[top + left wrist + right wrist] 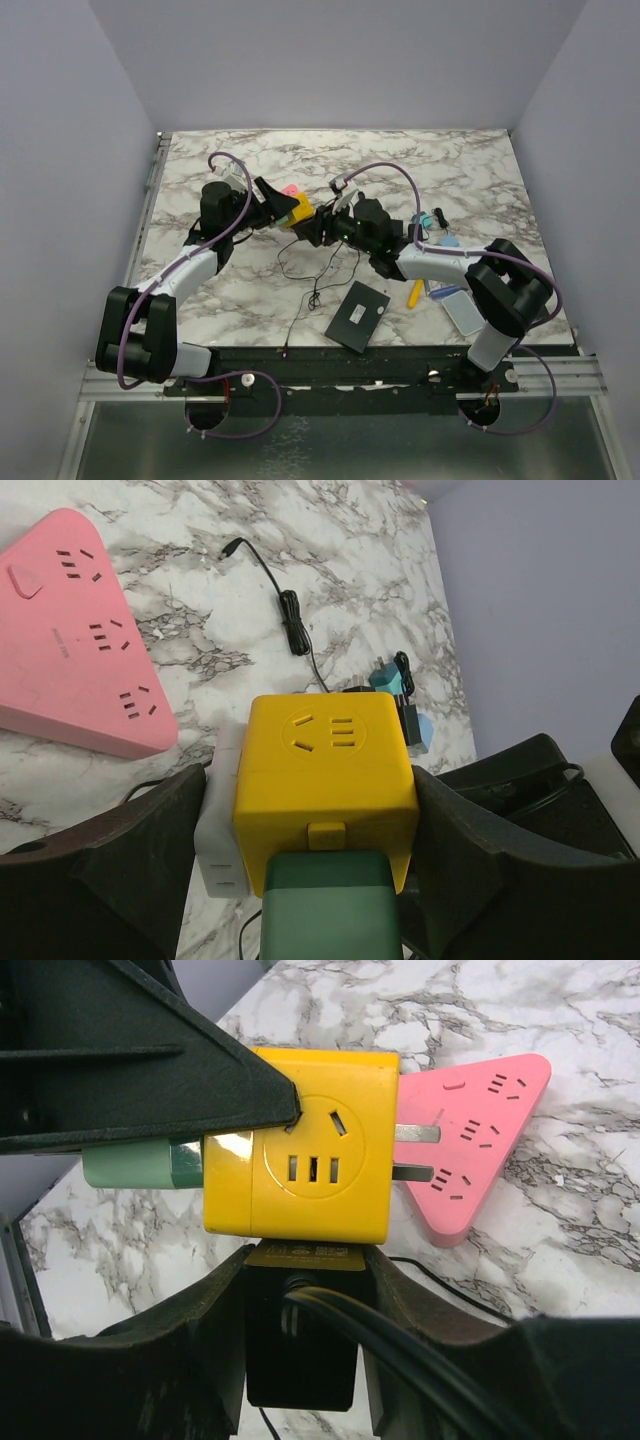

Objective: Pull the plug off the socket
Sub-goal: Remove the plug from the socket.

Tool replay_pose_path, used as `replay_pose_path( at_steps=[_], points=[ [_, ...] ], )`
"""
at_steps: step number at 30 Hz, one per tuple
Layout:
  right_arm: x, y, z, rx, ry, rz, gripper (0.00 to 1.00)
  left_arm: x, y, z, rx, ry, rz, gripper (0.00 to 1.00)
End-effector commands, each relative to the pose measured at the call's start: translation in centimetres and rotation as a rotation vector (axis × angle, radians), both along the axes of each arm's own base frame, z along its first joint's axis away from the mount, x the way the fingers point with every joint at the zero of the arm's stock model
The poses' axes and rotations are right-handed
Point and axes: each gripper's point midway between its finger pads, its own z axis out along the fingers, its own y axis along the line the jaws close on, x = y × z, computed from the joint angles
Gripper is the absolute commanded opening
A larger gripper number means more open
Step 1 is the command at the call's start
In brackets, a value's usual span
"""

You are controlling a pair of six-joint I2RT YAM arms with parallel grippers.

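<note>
The right gripper [305, 1260] pinches the black plug [300, 1360], which is stuck in the side of the yellow socket cube [310, 1160]. The left gripper [312, 790] squeezes the cube. Grabbing looks done; next, pull the plug straight out, holding the cube steady

A pink triangular power strip [290, 189] lies flat on the marble table [460, 165], just off centre toward 11 o'clock, its face showing several sets of slots. A flat black slab [357, 316] sits at 6 o'clock by the near edge, tilted. At 4 o'clock lie a yellow pen [415, 293] and a pale blue case [462, 312]. A small teal item [427, 217] rests at 3 o'clock.
</note>
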Motion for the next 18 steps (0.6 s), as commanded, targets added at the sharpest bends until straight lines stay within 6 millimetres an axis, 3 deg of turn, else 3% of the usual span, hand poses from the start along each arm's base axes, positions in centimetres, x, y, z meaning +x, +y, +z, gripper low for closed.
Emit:
replay_pose_path(
  at_steps=[1,14,18],
  points=[
    [-1.6,0.7,-0.8,-0.001,0.027,0.064,0.46,0.5,-0.7,4.0,-0.051,-0.116,-0.044,0.00],
    [-2.1,0.0,-1.0,-0.066,-0.003,0.091,0.02,0.4,-1.0,4.3,-0.043,-0.132,-0.072,0.00],
    [-2.6,0.0,-1.0,-0.097,-0.027,0.130,0.00,0.4,-1.0,4.3,-0.037,-0.136,-0.080,0.00]
  ],
)
